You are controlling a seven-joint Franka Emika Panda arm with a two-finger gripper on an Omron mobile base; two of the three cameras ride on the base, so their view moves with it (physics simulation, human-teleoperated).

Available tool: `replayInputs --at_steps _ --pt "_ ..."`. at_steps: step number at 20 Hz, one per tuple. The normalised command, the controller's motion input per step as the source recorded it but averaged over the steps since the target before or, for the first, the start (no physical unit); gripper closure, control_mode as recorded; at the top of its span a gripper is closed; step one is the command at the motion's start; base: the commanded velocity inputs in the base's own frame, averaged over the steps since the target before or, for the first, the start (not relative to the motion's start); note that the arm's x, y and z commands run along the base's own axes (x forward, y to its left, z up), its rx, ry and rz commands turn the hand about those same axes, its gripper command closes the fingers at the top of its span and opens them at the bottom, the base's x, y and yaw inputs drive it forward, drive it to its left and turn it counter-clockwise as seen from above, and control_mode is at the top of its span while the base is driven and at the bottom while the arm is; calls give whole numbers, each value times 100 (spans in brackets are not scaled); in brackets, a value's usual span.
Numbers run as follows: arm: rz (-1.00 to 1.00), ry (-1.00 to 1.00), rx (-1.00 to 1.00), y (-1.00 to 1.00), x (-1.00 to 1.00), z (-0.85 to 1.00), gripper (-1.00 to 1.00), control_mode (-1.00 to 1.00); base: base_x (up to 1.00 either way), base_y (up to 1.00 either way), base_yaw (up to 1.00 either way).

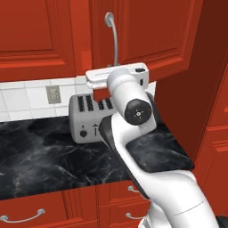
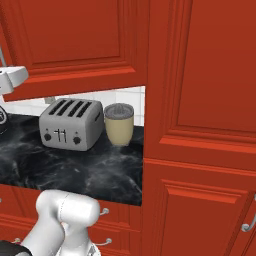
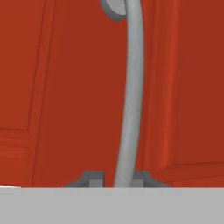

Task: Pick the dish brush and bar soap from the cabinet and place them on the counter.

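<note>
One curved silver handle [image 3: 130, 100] on the cabinet [image 1: 147, 31] door runs straight between the fingertips [image 3: 92, 178] of the gripper [image 3: 114, 180], which is clenched on its lower end. Door sits partly open. Below, the counter [image 1: 40, 156] lies bare left of the toaster [image 1: 89, 116]; a beige cup [image 2: 119, 124] stands right of it, near the tall red panel [image 2: 200, 125].

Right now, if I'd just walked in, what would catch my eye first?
Probably the white robot arm reaching up from the black marble counter to the red wall cabinet, its gripper closed around the curved silver handle. Next, the silver toaster and the beige cup beside it.
</note>
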Motion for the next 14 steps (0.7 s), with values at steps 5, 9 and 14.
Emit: replayInputs --at_steps 5,9,14 --pt "0 3 0 -2 -51 0 100 -100 0 0 0" --pt "0 2 0 -4 -43 3 100 -100 0 0 0" --pt "1 1 0 -10 -43 3 100 -100 0 0 0"
